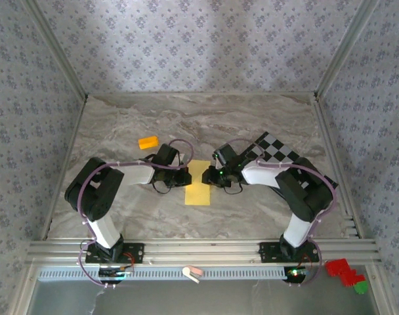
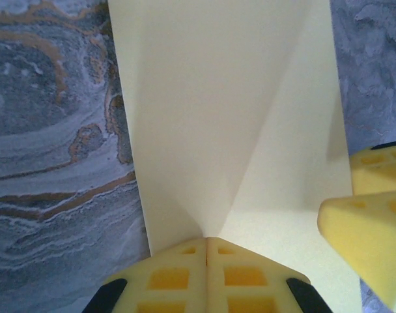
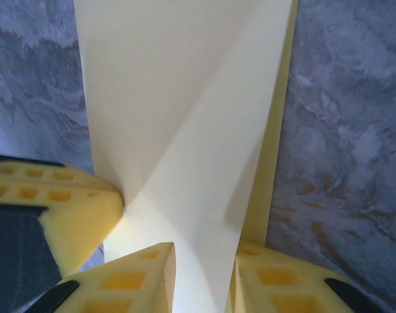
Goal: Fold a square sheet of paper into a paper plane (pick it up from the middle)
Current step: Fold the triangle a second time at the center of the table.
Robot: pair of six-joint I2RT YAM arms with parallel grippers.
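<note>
We read this as an early fold, with the sheet being doubled or creased along its length and nothing pointed made yet. The square sheet of paper (image 1: 198, 190) lies mid-table on the marble table (image 1: 121, 118), between the two arms. From above it looks like a narrow upright rectangle, so we judge it is already folded over once.

The left gripper (image 1: 185, 177) meets the paper's left edge. In its own wrist view the left gripper (image 2: 208, 244) has its jaws pressed together, and shallow creases in the paper (image 2: 217, 98) fan out from that spot. We take that as a pinch on the edge.

The right gripper (image 1: 214, 176) comes in from the right edge. In its wrist view the right gripper (image 3: 204, 261) has its jaws a little apart, with the raised right edge of the paper's upper layer running between them. We can't see the pads biting on it.

The next move, as we judge it, asks the right jaws to close on that edge without dragging it sideways (thin paper buckles readily). The left pinch would act as the anchor while the fold is pressed flat and square. A skewed crease here would carry into the nose folds. The small orange block (image 1: 147, 142) and the checkered board (image 1: 278, 151) sit well apart from the work.
</note>
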